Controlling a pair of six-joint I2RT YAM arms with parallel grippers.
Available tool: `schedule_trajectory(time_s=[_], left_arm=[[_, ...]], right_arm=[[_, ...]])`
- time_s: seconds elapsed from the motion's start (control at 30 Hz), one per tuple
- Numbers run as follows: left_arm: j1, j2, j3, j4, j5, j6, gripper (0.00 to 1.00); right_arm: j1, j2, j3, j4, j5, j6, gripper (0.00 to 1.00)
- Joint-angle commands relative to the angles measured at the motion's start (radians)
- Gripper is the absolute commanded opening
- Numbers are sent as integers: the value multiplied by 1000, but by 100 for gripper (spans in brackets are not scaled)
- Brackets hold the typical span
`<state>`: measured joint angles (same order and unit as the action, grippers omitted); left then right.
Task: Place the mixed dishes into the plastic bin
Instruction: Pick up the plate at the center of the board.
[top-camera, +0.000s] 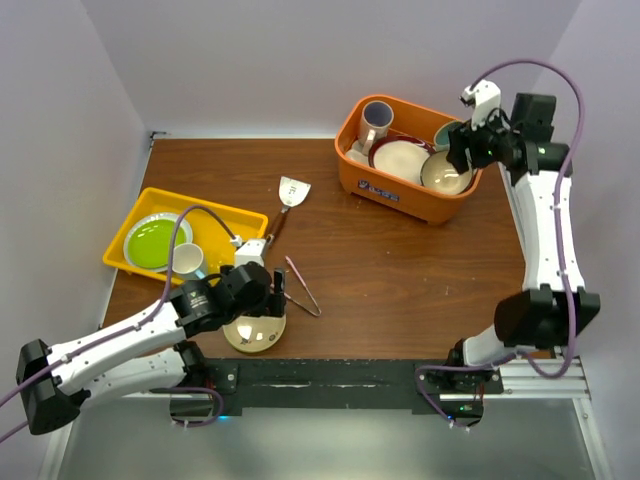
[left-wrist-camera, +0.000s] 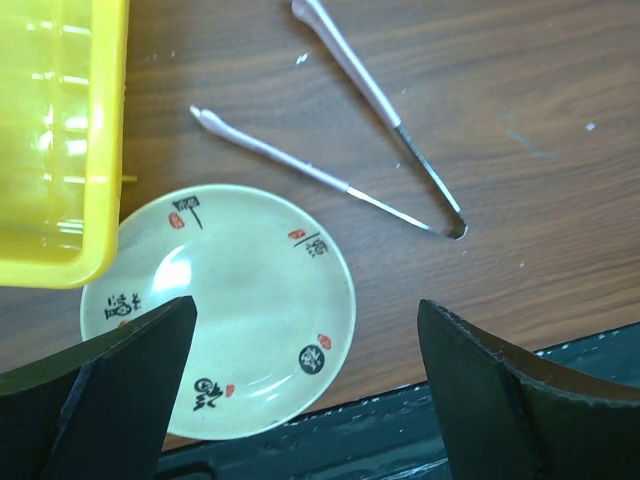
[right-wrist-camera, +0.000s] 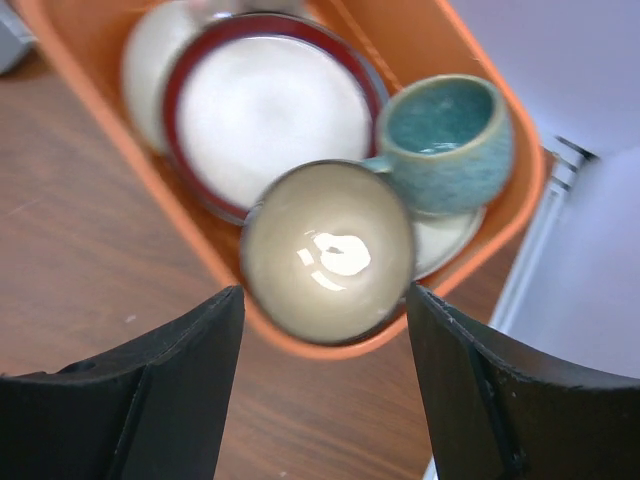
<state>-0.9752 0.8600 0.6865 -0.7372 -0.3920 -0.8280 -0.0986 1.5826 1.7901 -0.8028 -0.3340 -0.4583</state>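
Note:
The orange plastic bin (top-camera: 400, 195) stands at the back right. It holds a lavender mug (top-camera: 377, 118), a brown-rimmed plate (top-camera: 400, 160) (right-wrist-camera: 270, 105), a teal mug (right-wrist-camera: 445, 140) and a dark-rimmed bowl (top-camera: 445, 172) (right-wrist-camera: 328, 250) with a cream inside. My right gripper (top-camera: 462, 150) (right-wrist-camera: 325, 340) hangs open just above that bowl, its fingers clear of it. At the front edge, my left gripper (top-camera: 262, 290) (left-wrist-camera: 305, 360) is wide open over a cream plate (top-camera: 255, 332) (left-wrist-camera: 230, 300) with black characters, holding nothing.
A yellow tray (top-camera: 215, 212) (left-wrist-camera: 60, 140) at the left holds a lime-green plate (top-camera: 152, 240) and a pale mug (top-camera: 187, 260). A metal spatula (top-camera: 290, 195) lies mid-table. Thin pink tongs (top-camera: 300, 285) (left-wrist-camera: 370, 150) lie beside the cream plate. Walls close in on both sides.

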Motion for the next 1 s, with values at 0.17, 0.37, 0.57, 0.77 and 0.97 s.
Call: schedule_trajectory(time_s=[0.17, 0.37, 0.57, 0.77, 0.97], left_arm=[[4, 99, 27, 13, 117, 61, 92], [4, 57, 21, -4, 79, 33, 89], [6, -96, 47, -54, -36, 21, 91], [6, -233, 93, -91, -177, -2, 96], [6, -268, 119, -116, -232, -34, 96]], right_arm=[[91, -295, -365, -18, -625, -88, 71], [388, -320, -587, 117, -698, 73, 71], [633, -242, -687, 325, -630, 316, 71], [824, -113, -739, 562, -514, 591, 71], [980, 103, -684, 608, -361, 736, 65]])
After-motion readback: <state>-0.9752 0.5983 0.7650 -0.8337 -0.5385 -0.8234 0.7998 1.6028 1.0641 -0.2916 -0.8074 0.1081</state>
